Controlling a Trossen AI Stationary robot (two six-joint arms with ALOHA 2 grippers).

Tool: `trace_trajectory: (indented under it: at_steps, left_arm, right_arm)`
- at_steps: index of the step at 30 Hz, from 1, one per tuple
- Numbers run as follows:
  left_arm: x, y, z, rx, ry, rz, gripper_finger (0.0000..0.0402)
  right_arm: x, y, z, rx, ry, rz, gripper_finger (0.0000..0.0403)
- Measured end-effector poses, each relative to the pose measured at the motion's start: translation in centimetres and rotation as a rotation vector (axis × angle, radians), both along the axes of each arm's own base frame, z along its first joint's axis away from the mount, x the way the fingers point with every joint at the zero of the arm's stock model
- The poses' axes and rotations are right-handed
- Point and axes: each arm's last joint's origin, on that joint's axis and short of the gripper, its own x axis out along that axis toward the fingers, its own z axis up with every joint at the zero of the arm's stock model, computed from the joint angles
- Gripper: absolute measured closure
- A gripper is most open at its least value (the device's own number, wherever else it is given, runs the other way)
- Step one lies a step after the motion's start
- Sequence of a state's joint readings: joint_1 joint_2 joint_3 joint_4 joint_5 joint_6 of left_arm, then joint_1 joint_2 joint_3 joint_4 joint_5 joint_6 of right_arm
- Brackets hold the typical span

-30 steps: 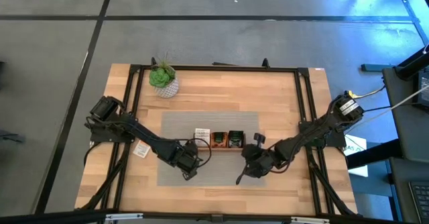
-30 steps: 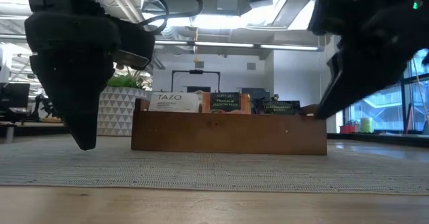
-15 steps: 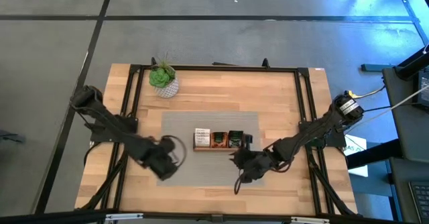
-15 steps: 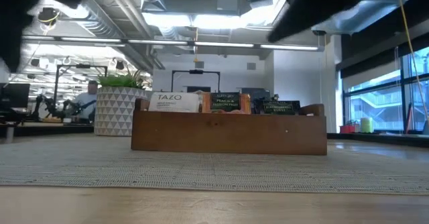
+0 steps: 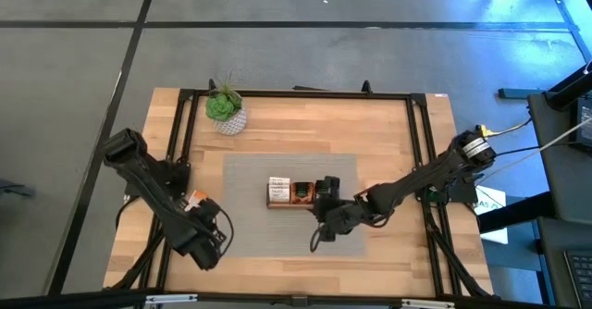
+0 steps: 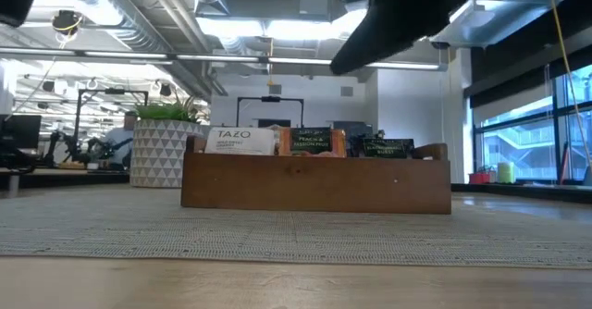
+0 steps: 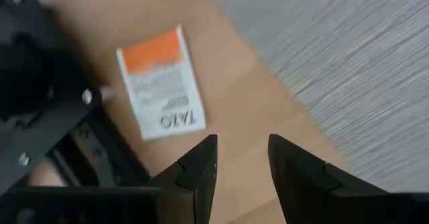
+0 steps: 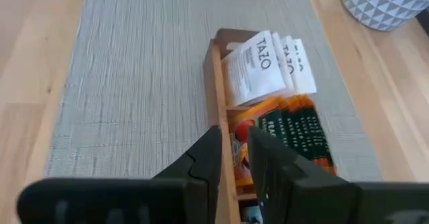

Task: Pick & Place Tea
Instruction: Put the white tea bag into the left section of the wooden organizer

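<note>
One loose sachet [image 7: 161, 83] is now approached at the mat's eight o'clock by the left gripper [image 7: 241, 158], swung off the mat, jaws narrowly parted; the right gripper [image 8: 231, 150], likewise empty, is moved over the tray [image 5: 305, 204].

Right gripper [image 8: 230, 158] (narrowly parted) above tray [image 8: 216, 103] of tea sachets [image 8: 258, 66].

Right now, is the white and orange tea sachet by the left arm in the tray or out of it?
Out. The sachet lies flat on bare wood beside the grey mat, ahead of the left gripper.
</note>
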State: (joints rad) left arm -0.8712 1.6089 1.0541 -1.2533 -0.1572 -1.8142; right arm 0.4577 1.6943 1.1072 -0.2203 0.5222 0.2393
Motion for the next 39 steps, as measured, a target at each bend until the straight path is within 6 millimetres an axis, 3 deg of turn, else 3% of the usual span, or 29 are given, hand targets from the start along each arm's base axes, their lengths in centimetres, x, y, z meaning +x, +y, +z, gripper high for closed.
trace_trajectory:
  at_steps: [8, 19, 33, 39]
  left_arm:
    - [0.4, -1.0, -3.3, 0.053, 0.156, 0.030, 0.0272]
    - [0.7, -1.6, -6.7, 0.131, 0.266, 0.049, 0.0272]
    - [0.8, -1.6, -7.6, 0.172, 0.289, 0.010, 0.0272]
    - [1.0, -1.4, -7.6, 0.193, 0.255, 0.069, 0.0272]
  right_arm:
    - [1.4, -0.4, -1.9, -0.013, 0.011, -0.019, 0.0326]
    - [1.9, -0.7, -2.2, 0.048, 0.007, 0.011, 0.0326]
    - [1.9, -0.7, -2.1, 0.069, 0.002, -0.004, 0.0326]
    - [1.9, -0.7, -2.1, 0.078, -0.001, -0.010, 0.0326]
